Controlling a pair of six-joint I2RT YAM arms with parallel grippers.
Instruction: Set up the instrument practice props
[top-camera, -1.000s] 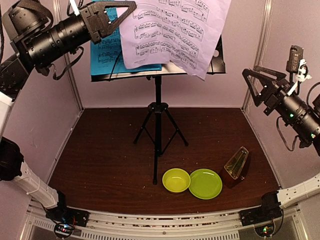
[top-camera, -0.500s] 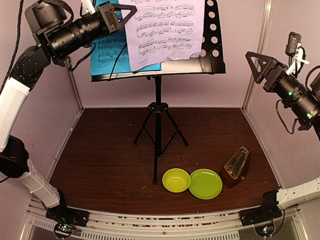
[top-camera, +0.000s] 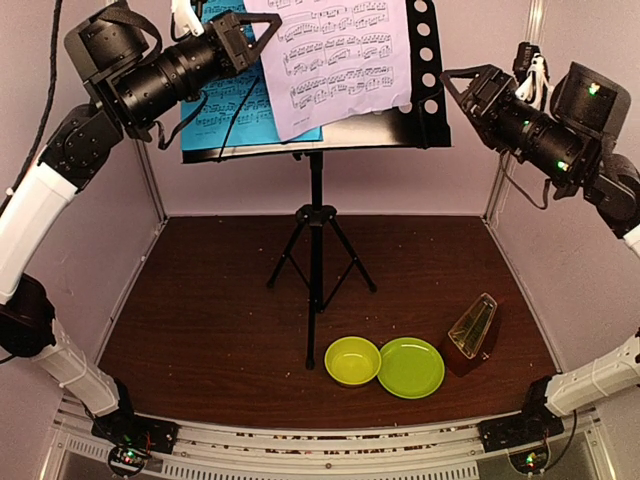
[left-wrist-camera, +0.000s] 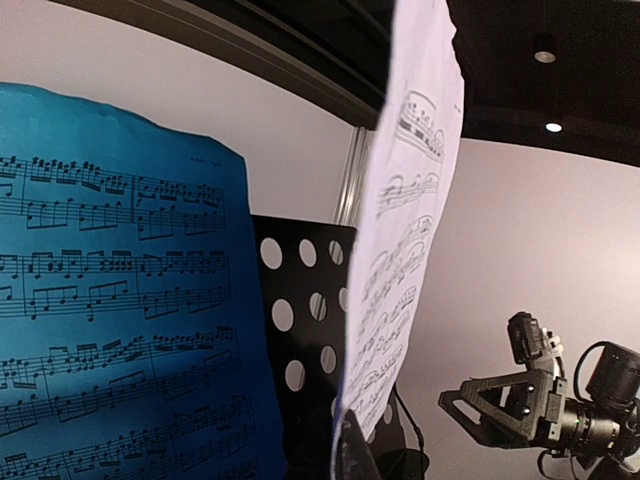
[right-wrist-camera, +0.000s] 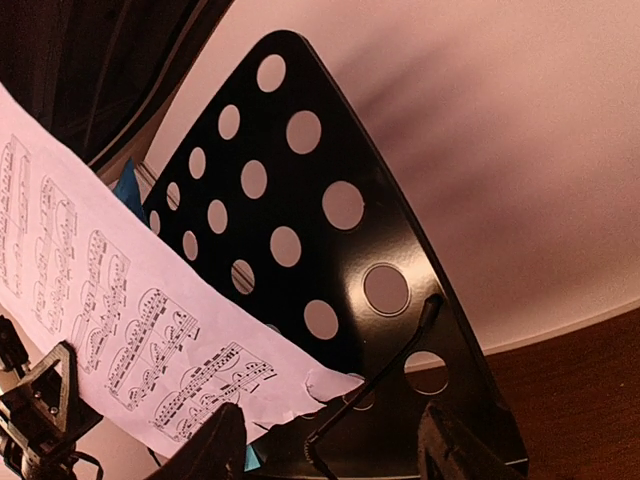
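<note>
The black perforated music stand (top-camera: 427, 95) stands on tripod legs (top-camera: 316, 255) at the back centre. A cyan sheet (top-camera: 222, 105) rests on its left half. My left gripper (top-camera: 262, 28) is shut on the left edge of the lilac sheet (top-camera: 345, 60) and holds it against the stand's front. In the left wrist view the lilac sheet (left-wrist-camera: 412, 210) shows edge-on, pinched at my gripper (left-wrist-camera: 350, 445), beside the cyan sheet (left-wrist-camera: 120, 300). My right gripper (top-camera: 456, 82) is open and empty, just right of the stand's desk (right-wrist-camera: 300, 180). The lilac sheet's lower corner (right-wrist-camera: 130, 320) lies ahead of its fingers (right-wrist-camera: 215, 450). The brown metronome (top-camera: 472, 327) stands on the floor at front right.
A lime-green bowl (top-camera: 352, 360) and a lime-green plate (top-camera: 410, 367) sit side by side at the front, left of the metronome. Pale walls close in the back and both sides. The stand's wire page retainer (right-wrist-camera: 385, 375) crosses near my right gripper.
My right arm has swung up and left, from the right wall to the stand's right edge. My left gripper has shifted the lilac sheet slightly, flatter against the stand.
</note>
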